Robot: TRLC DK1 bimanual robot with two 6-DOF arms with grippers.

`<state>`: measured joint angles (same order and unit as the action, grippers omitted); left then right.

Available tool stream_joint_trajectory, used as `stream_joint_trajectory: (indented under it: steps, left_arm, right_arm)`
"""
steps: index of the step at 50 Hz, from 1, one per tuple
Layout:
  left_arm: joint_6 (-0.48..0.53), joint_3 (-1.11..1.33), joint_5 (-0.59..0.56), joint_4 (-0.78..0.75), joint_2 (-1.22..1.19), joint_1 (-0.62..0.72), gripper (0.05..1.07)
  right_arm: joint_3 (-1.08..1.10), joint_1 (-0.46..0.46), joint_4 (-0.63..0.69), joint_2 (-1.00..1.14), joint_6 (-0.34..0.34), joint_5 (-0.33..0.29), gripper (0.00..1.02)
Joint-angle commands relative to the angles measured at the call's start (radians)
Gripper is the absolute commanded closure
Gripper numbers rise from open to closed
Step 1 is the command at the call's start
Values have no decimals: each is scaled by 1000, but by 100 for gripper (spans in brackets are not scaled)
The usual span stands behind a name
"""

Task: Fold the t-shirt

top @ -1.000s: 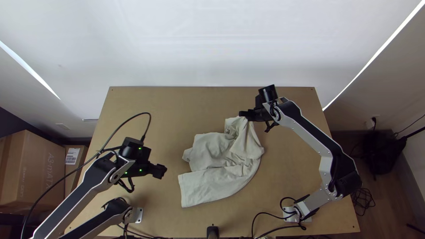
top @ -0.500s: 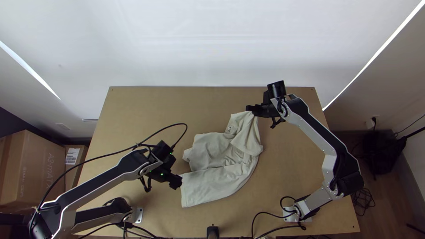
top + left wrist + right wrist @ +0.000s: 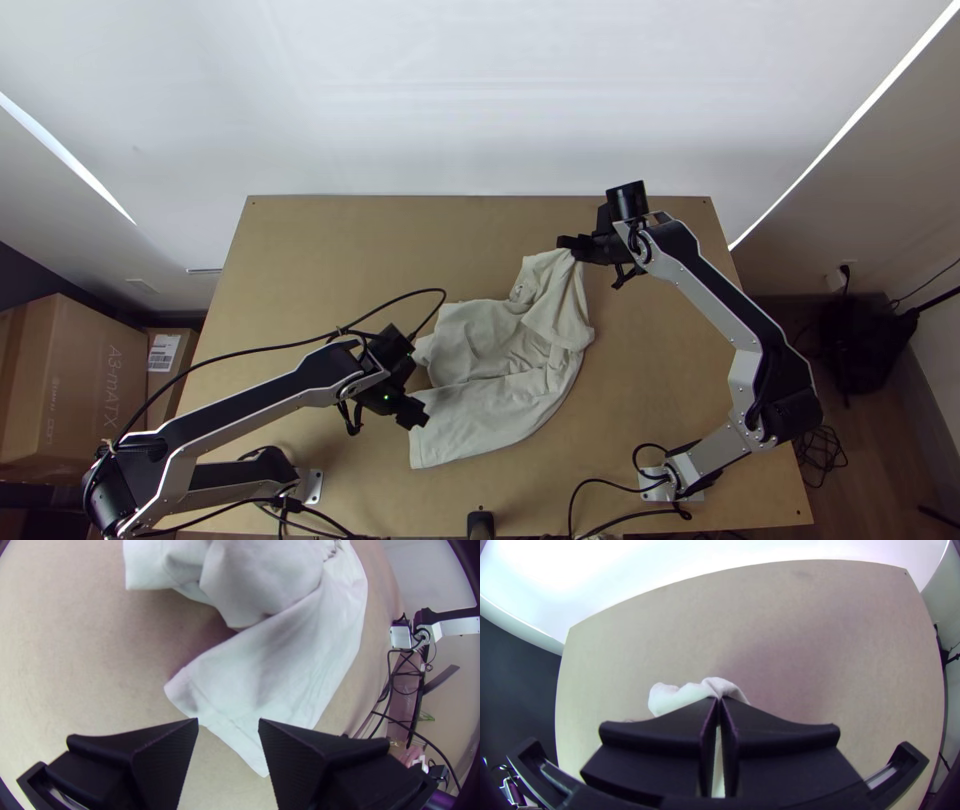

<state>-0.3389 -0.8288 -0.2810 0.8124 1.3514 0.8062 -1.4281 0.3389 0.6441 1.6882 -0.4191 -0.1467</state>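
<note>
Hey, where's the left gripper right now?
In the top view, the left gripper is a little left of the middle of the table, open, at the left edge of the t-shirt, on the side toward the table's near edge.

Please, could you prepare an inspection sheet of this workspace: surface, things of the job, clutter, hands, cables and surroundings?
Surface: light wooden table, small holes at its far corners.
Job's things: pale t-shirt, bunched and creased, with a flatter strip toward the near edge.
Clutter: small black item at the middle of the near edge.
Left hand: open, at the flatter strip's end.
Right hand: closed on the shirt's far end; which part, I cannot tell.
Cables: black, loose loops around both arm bases.
Surroundings: cardboard boxes beyond the left side, white wall behind.
</note>
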Motion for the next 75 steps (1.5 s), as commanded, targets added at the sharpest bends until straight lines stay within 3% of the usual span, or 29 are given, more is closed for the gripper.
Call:
stream_joint_trajectory:
  steps: [1, 4, 29, 31, 34, 36, 50, 64, 75]
  left_arm:
    - [-22, -12, -4, -2, 12, 24, 36]
    - [-20, -12, -4, -2, 15, 30, 32]
    - [-15, 25, 69, -71, 112, 79, 33]
    - [-15, 31, 77, -87, 114, 82, 44]
    - [-17, 51, 83, -127, 94, 82, 86]
    - [-18, 62, 89, -148, 78, 82, 105]
    - [26, -23, 92, -15, -60, -6, 105]
    - [173, -245, 85, 71, -163, -346, 105]
    - [285, -363, 86, 5, -192, -550, 105]
  right_arm:
    - [-38, 0, -6, -24, -21, 2, 100]
    - [-43, 0, -6, -24, -21, 2, 100]
    - [-55, -6, -3, -39, -20, 2, 100]
    - [-57, -6, -3, -42, -20, 2, 100]
    - [-57, -6, -3, -44, -18, 2, 100]
    - [-57, -8, -3, -45, -18, 2, 100]
    - [-34, -66, 6, -58, 6, 4, 100]
    - [14, -209, 9, -139, 109, 4, 100]
    - [9, -331, 11, -231, 197, 4, 100]
